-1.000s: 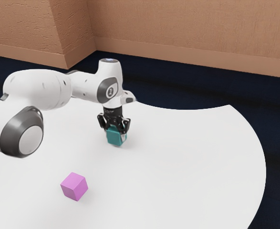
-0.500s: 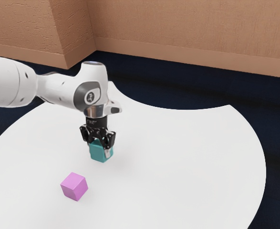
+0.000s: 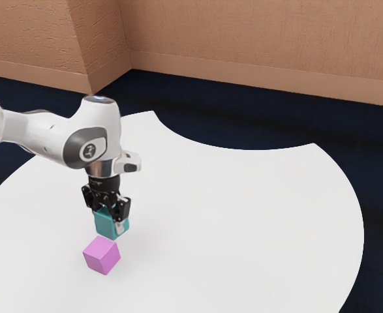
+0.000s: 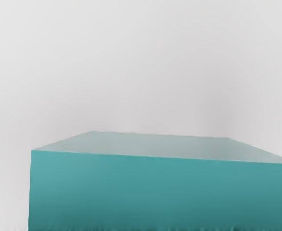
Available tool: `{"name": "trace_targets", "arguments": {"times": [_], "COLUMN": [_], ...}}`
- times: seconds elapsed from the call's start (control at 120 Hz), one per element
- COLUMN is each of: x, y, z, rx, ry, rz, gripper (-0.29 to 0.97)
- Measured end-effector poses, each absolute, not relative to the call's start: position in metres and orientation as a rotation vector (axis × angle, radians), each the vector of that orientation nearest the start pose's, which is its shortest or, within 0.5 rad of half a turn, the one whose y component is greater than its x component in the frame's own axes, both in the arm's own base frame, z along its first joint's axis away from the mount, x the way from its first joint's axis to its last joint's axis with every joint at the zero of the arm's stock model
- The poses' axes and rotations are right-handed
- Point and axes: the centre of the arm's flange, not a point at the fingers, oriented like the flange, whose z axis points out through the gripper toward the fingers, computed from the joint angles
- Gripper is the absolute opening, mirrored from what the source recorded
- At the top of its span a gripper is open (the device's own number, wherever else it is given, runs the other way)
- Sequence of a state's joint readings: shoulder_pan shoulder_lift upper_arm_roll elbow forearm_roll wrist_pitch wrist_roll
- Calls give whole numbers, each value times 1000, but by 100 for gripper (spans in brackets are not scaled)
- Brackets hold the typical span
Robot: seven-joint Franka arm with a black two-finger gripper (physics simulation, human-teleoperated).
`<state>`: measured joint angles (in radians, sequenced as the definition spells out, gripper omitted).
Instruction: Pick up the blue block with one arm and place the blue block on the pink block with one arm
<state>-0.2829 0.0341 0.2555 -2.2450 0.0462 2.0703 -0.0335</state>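
The white round table (image 3: 256,215) carries everything. The white arm (image 3: 47,140) reaches in from the exterior view's left and points its black gripper (image 3: 109,215) straight down. The jaws are closed on the blue block (image 3: 111,226), one finger on each of two opposite sides, set about a block's width apart. The exterior view shows this block just above and behind the pink block (image 3: 101,253); whether the two touch cannot be told. The wrist view shows the blue block (image 4: 160,187) close under the hand, with bare table (image 4: 131,62) beyond it. The block is a plain teal-blue cube with a paler top face.
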Motion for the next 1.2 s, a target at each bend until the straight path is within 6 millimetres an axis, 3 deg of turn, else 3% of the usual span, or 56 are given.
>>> {"name": "trace_targets", "arguments": {"times": [0.175,0.7,0.767,1.05,1.2], "x": [482,447,447,446,449], "y": [-6,3,3,3,4], "z": [325,330,330,330,357], "rx": [-3061,-3064,-3058,-3055,-3072], "ry": [45,59,70,103,110], "rz": [325,276,278,282,195], "gripper": [29,29,41,59,64]}}
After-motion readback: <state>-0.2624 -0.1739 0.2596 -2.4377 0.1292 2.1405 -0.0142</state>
